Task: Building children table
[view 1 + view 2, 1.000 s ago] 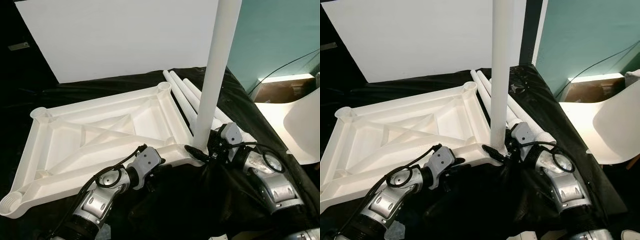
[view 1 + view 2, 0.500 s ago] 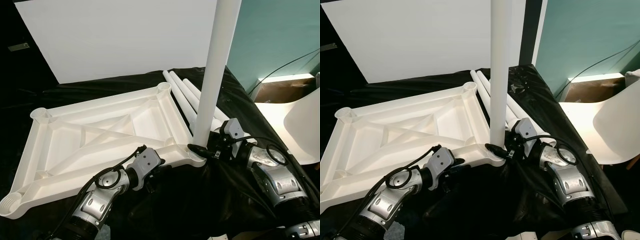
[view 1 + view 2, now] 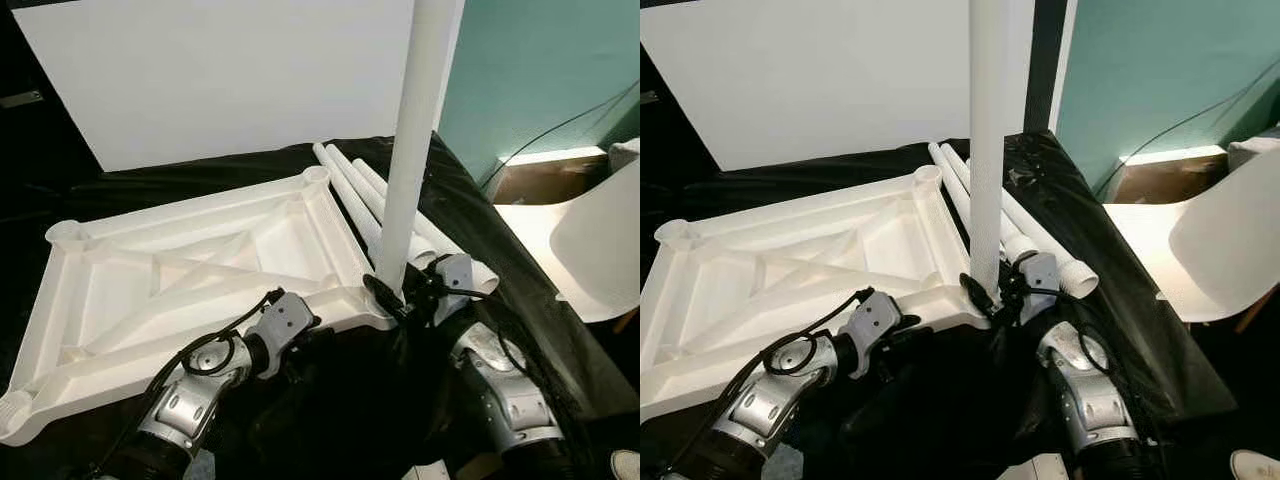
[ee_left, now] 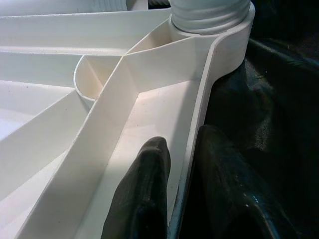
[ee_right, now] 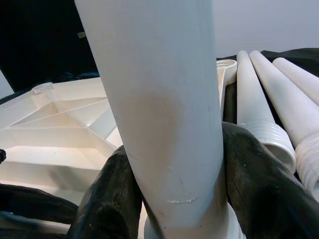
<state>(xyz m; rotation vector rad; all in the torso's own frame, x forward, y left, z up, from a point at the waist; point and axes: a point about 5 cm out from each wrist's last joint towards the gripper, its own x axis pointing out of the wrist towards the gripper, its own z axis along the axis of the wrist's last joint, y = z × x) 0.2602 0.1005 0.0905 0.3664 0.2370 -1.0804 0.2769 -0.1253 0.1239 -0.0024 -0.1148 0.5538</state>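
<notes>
A white plastic table top (image 3: pixel 200 265) lies upside down on black cloth, ribs facing up. One white leg (image 3: pixel 410 150) stands upright in its near right corner socket (image 3: pixel 385 300). My right gripper (image 3: pixel 398 292) is shut on the base of this leg (image 5: pixel 164 114), one black finger (image 5: pixel 107 199) on each side. My left gripper (image 4: pixel 182 174) is shut on the top's near rim (image 4: pixel 199 119), one finger inside the rim and one outside, just left of that socket. Three more white legs (image 3: pixel 360 195) lie side by side on the cloth behind the right arm.
A large white board (image 3: pixel 220 80) leans upright behind the table top. A white chair (image 3: pixel 590 240) stands at the right, beyond the cloth's edge, with a teal wall (image 3: pixel 540 70) and a black cable behind it. A cardboard box (image 3: pixel 520 180) sits by the wall.
The camera has shifted a little. My right arm has swung round nearer to me while staying shut on the leg's base. The left gripper holds the same spot on the rim.
</notes>
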